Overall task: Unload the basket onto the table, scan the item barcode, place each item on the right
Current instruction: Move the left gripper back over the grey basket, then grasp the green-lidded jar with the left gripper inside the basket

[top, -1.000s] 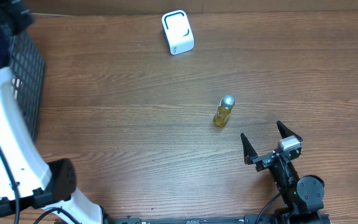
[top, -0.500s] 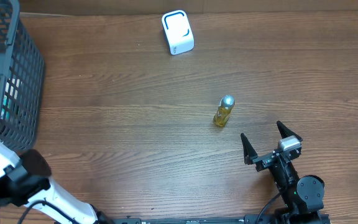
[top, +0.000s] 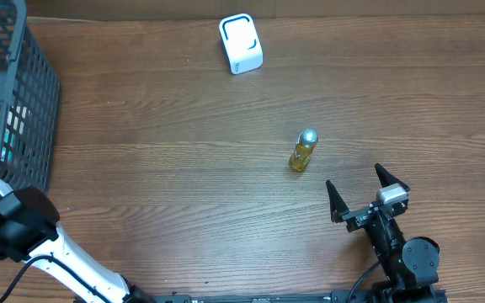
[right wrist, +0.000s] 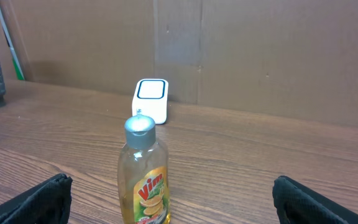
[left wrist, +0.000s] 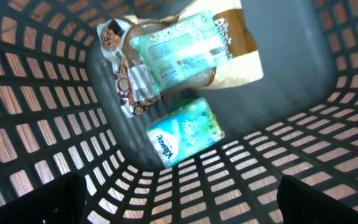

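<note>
Bottle (top: 303, 150) stands upright just ahead of right pincer (top: 354, 175), its jaws spread wide, touching nothing.

Dark grey plastic mesh basket (top: 36, 109), open top, standing at the table's far left corner. Contents, on its floor: one teal-and-white Kleenex tissue pack (left wrist: 185, 132); one brown-and-cream packet with a pale green printed label and barcode, just beside the pack. Wood-grain table (top: 158, 202), brown. Brown board wall (right wrist: 260, 56) along the table's far edge.
</note>
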`<state>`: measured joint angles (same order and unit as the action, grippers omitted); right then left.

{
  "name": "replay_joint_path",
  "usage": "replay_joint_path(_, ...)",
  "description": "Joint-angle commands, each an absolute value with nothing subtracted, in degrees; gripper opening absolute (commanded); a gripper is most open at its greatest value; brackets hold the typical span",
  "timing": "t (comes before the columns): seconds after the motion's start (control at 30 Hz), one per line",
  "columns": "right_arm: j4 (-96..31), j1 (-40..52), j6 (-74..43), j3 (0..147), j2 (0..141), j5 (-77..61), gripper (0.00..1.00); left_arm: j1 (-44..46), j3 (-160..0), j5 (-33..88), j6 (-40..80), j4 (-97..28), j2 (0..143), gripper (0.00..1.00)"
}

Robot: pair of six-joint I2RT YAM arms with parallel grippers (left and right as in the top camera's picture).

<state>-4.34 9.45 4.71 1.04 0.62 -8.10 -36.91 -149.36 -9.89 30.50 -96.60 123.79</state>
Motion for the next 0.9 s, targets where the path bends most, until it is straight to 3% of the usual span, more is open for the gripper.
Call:
replay_joint_path(0.0,-4.2,9.3,4.9,0.5,0.3,-7.6,1.00,-37.3,-146.8,-9.2,28.7,-96.8,125.1,1.00)
replay_joint_path(0.87,-4.2,9.3,4.9,0.5,0.3,-7.6,1.00,-37.5,-119.6,-5.3,29.1,-78.9,125.1,0.99)
